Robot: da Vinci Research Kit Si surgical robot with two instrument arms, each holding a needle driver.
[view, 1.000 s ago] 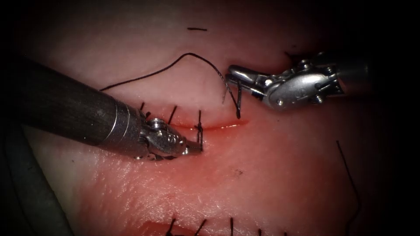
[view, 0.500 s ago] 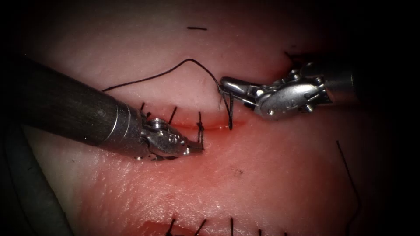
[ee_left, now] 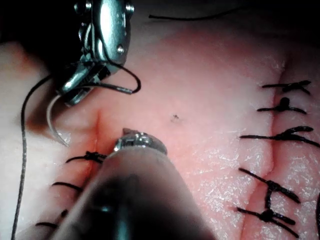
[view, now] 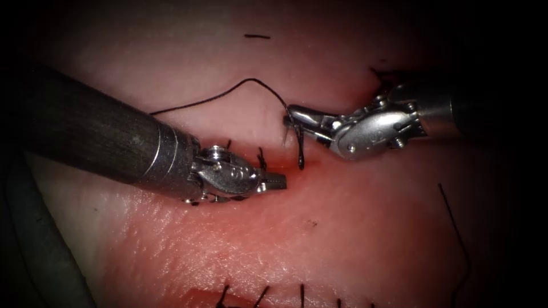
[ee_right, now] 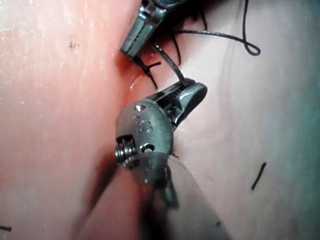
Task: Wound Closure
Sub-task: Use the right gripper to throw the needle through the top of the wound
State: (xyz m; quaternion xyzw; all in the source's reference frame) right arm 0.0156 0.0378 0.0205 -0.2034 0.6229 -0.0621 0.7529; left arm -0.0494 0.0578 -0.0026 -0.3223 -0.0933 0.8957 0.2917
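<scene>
Stitched tissue (view: 354, 228) bears cut thread ends (view: 257, 37) around right hand (view: 297, 117) gripping needle (view: 299, 149).

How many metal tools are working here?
2. The left tool, seemingly empty, lies beside the cut; the right tool grips the needle near its blunt end, tip at the cut.

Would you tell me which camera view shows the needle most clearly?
The left wrist view: the needle curves pale from the right tool, its point clear of the tissue. In the endoscope view it is dark and foreshortened.

finished stitch row (ee_left: 280, 160) beside the wound | dark cable (view: 34, 245) at left edge
</scene>
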